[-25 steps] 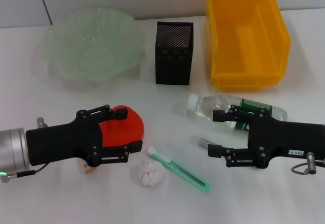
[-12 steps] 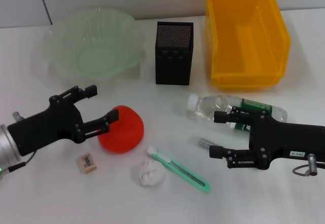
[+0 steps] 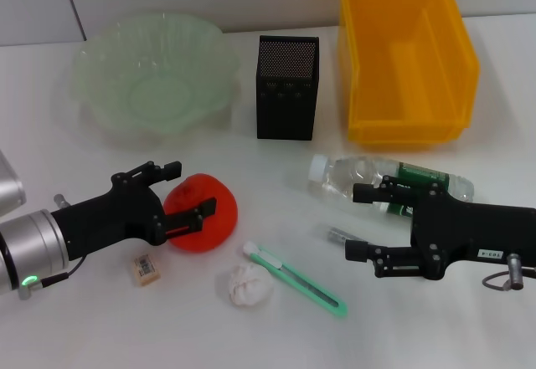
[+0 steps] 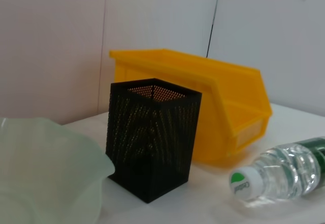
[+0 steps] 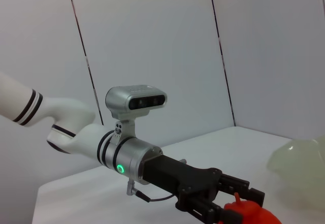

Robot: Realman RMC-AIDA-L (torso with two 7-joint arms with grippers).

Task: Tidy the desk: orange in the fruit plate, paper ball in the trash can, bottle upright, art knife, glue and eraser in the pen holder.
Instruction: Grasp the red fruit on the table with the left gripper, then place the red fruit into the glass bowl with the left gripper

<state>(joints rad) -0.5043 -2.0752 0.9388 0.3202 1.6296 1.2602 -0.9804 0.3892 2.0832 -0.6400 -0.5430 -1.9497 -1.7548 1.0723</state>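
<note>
Surface: white table (image 3: 100, 327).
Left gripper (image 3: 191, 188): fingers apart, at the orange (image 3: 205, 212).
Right gripper (image 3: 355, 221): fingers apart, beside the lying bottle (image 3: 368, 176).

Setting: lab test bench. My work surface is a plain white table (image 3: 100, 327), backed by bare white panelled walls (image 5: 152, 41); only staged props on it.

Head camera looks down; wrist cameras low, level, sharing desk.
</note>
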